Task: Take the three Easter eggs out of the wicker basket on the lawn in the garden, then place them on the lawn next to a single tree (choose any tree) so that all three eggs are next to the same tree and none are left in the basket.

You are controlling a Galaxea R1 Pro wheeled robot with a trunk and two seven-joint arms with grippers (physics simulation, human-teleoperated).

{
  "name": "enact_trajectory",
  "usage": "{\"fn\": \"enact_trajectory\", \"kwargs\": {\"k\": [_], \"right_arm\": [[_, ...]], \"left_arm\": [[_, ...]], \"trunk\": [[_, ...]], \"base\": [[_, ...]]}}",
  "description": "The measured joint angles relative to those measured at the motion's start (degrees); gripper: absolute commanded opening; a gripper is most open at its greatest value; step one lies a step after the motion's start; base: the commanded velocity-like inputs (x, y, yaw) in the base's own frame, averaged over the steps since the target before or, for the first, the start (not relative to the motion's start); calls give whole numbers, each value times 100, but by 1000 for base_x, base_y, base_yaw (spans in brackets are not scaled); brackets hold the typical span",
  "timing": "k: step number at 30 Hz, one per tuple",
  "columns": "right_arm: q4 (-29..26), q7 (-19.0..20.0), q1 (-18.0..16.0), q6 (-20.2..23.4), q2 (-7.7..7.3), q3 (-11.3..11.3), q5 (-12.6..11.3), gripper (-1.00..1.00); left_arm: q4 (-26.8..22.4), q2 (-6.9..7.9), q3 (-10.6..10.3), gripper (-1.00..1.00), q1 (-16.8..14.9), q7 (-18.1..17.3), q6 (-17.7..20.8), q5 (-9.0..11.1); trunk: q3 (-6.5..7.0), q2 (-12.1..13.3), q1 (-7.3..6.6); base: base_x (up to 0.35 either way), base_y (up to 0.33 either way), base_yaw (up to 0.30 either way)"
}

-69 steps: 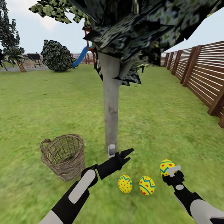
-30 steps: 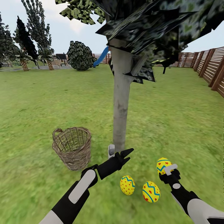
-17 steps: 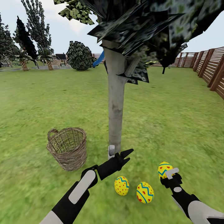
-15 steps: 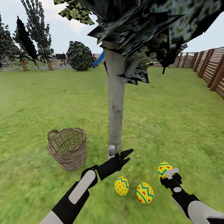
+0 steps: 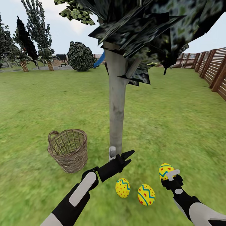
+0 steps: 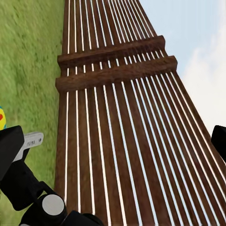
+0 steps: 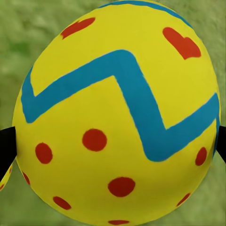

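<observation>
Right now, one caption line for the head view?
Right tool holds the third egg near two eggs lying by the tree; basket looks empty.

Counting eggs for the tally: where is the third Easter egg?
In the head view, the third egg sits in the right gripper, right of the two eggs on the lawn.

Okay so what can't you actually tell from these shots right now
- Head view: the wicker basket floor is hidden by its near wall, so empty or not is unclear.
- Head view: the right gripper covers the third egg's base; resting on the lawn or lifted, unclear.
- Right wrist view: that egg hides the fingers.
</observation>
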Motion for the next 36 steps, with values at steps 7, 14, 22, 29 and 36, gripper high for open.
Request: {"fn": "enact_trajectory", "kwargs": {"k": [7,14,22,29,36], "right_arm": [[-3,-2,-1,-2,0,0,-1,-100],[-16,-7,0,-43,-9,-14,-15,-100],[-17,-16,-1,-13,-18,-104,-29,-100],[-18,-67,0,28,-19,-551,-28,-100],[-18,-350,-1,35,-19,-553,-28,-100]], "left_arm": [[18,0,2,100,0,8,43,1],[-1,0,0,100,0,11,53,1],[-10,0,2,100,0,11,53,1],[-10,0,1,100,0,11,53,1],[-10,0,0,100,0,11,53,1]], "trunk": [[-126,-281,154],[-251,-562,308],[-401,-829,457],[-556,-839,475],[-711,-848,493]], "base": [[0,0,0],[0,0,0],[0,0,0],[0,0,0],[0,0,0]]}}
